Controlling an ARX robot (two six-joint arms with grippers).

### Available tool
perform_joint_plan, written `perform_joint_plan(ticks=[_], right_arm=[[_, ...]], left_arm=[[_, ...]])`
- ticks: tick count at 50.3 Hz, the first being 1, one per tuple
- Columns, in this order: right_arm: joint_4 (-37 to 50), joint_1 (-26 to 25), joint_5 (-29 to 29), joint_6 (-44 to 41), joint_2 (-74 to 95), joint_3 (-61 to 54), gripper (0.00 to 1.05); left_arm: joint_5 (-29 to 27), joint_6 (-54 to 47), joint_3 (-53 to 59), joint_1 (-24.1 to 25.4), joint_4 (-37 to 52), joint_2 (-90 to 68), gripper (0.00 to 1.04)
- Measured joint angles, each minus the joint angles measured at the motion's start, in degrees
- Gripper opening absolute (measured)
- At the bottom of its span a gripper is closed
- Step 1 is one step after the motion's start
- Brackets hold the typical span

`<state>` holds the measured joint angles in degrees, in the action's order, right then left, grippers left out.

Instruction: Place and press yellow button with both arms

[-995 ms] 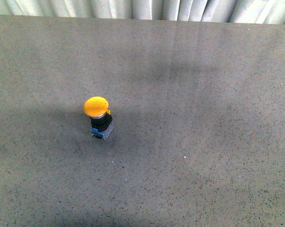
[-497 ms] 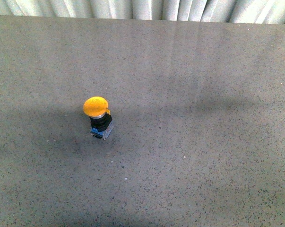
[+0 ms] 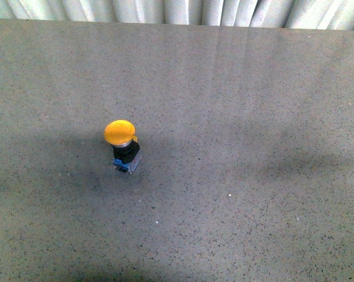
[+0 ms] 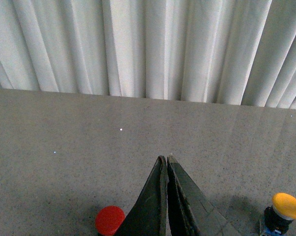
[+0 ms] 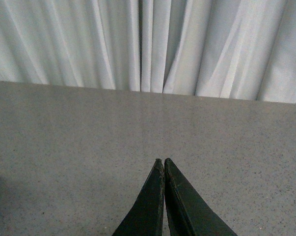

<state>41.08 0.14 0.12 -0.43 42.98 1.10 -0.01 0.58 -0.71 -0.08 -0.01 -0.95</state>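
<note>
The yellow button stands on the grey speckled table, left of centre in the front view, its orange-yellow cap above a black collar and blue-and-clear base. It also shows in the left wrist view, off to one side of the fingers. My left gripper is shut and empty, held over the table away from the button. My right gripper is shut and empty over bare table; the button does not show in its view. Neither arm shows in the front view.
A red button cap sits on the table on the other side of the left gripper's fingers. A white pleated curtain hangs behind the table's far edge. Soft shadows lie across the grey table.
The button has not moved. The soft shadow on the right half of the table has drifted toward the near side.
</note>
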Motion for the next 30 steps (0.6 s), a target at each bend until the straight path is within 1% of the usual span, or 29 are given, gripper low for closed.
perform_joint_plan(ticks=[15,30], right_arm=[[-12.0,0.0,0.0,0.0,-13.5,-0.1,0.01],[-18.9,0.0,0.0,0.0,-20.7,-0.1,0.01]], left_arm=[[0.0,0.0,0.0,0.0,0.0,0.0,0.01],[0.0,0.0,0.0,0.0,0.0,0.0,0.01]])
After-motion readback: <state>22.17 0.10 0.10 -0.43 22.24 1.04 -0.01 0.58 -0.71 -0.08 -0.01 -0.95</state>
